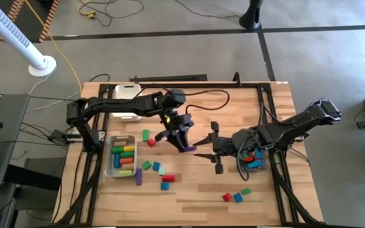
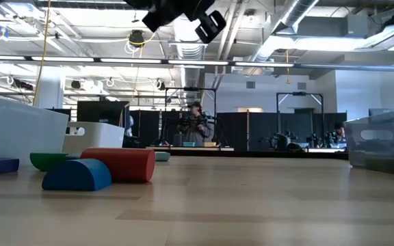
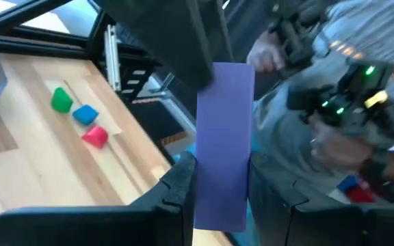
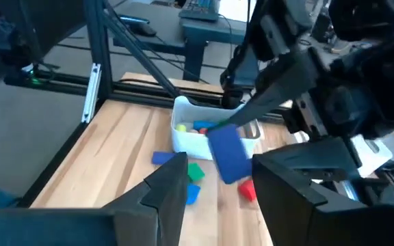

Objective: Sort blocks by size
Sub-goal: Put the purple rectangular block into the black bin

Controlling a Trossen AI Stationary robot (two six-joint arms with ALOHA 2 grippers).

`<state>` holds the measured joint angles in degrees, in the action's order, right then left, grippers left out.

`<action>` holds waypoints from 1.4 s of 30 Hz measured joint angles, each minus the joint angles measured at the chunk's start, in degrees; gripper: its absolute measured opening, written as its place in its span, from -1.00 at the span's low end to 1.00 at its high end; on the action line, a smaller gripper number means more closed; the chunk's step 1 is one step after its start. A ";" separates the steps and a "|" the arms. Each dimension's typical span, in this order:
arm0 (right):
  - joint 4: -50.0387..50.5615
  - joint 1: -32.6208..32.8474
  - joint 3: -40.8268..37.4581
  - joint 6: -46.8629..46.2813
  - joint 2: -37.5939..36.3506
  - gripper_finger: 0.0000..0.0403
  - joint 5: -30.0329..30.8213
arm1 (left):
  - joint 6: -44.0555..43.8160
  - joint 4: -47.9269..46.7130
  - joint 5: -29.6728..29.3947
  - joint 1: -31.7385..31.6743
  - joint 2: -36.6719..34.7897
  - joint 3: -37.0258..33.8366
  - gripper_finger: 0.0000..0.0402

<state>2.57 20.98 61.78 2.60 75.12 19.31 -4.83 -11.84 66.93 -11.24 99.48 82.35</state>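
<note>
My left gripper [image 1: 184,142] hangs over the table's middle, shut on a purple bar block [image 3: 222,137]. Facing it from the right, my right gripper [image 1: 204,149] is open with nothing between its fingers; its wrist view shows the bar [image 4: 227,154] a little ahead of them. Loose blocks lie on the wood: a green [image 1: 146,134] and a red one [image 1: 151,143] near the left gripper, several below it [image 1: 160,172], and a red, blue and green trio [image 1: 237,196] at the near right. My left gripper pinches the purple bar's two long side faces [image 3: 204,195], toward its near end, between the two fingers [image 3: 178,184]. The bar lies along the fingers and sticks out past their tips. The fingers come from the table's left, roughly level. The bar is lifted clear of the table.
A clear bin [image 1: 111,166] full of coloured blocks stands at the left. A white tray [image 1: 127,95] sits at the far left, and another bin [image 1: 256,161] with blocks is under the right arm. The bare wood at the near middle is free.
</note>
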 joint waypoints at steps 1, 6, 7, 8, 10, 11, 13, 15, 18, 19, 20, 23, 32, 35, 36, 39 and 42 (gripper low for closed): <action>-0.61 -0.18 0.03 -0.34 0.41 -0.04 0.19 | -1.20 0.96 0.84 -0.32 0.15 0.00 -0.54; -2.02 -0.50 0.11 -0.21 1.83 -0.04 0.50 | -4.57 2.46 3.50 -0.84 1.18 -0.02 -0.54; -2.03 -0.56 0.09 0.27 1.95 -0.04 0.59 | -4.65 2.59 3.66 -0.77 1.46 -0.02 -0.54; -2.34 -0.55 0.09 0.50 2.16 -0.04 0.53 | -4.69 2.60 4.01 -0.61 1.71 -0.02 -0.54; -4.05 -0.83 0.11 0.85 2.68 -0.04 0.52 | -5.11 2.33 4.84 -0.38 1.98 -0.02 -0.54; -4.03 -0.90 0.11 0.91 2.82 -0.04 0.50 | -5.06 2.49 4.94 -0.32 2.02 -0.02 -0.54; -4.16 -0.86 0.09 0.93 3.05 -0.07 0.28 | -4.88 2.63 5.06 -0.29 1.96 -0.02 -0.54; -4.14 -0.86 0.09 0.91 3.03 -0.13 0.28 | -5.17 3.00 5.12 -0.31 1.96 -0.02 -0.54; -4.14 -0.83 0.09 1.00 2.99 -0.27 0.28 | -5.75 2.99 5.62 -0.36 1.96 -0.02 -0.54; -4.14 -0.83 0.09 1.04 2.99 -0.33 0.28 | -5.79 2.97 5.82 -0.34 1.96 -0.02 -0.54; -4.17 -0.83 0.09 1.05 2.99 -0.39 0.28 | -5.95 2.98 5.91 -0.34 1.96 -0.02 -0.54; -4.31 -0.83 0.09 1.35 2.99 -0.54 0.15 | -6.03 2.95 6.26 -0.31 1.96 -0.02 -0.54; -4.31 -0.83 0.09 -0.11 2.99 -0.58 0.13 | -6.70 2.80 5.71 -0.30 1.96 -0.02 -0.54; -3.34 -0.82 0.04 -2.97 2.85 -0.58 0.24 | -7.01 2.56 3.86 -0.31 1.90 -0.02 -0.44; -2.41 -0.81 0.04 -5.06 2.72 -0.58 0.29 | -7.01 2.56 2.69 -0.37 1.90 -0.02 -0.34; 3.92 -0.53 1.12 -11.66 2.76 -0.58 0.23 | -8.51 2.61 -0.79 -1.03 1.90 -0.02 0.02; 13.87 0.57 3.62 -17.37 2.79 -0.58 0.18 | -8.55 1.75 -1.11 -2.02 1.90 -0.02 0.29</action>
<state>16.45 21.54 65.40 -14.77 77.91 19.50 -13.38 -10.10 65.82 -13.25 101.38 82.32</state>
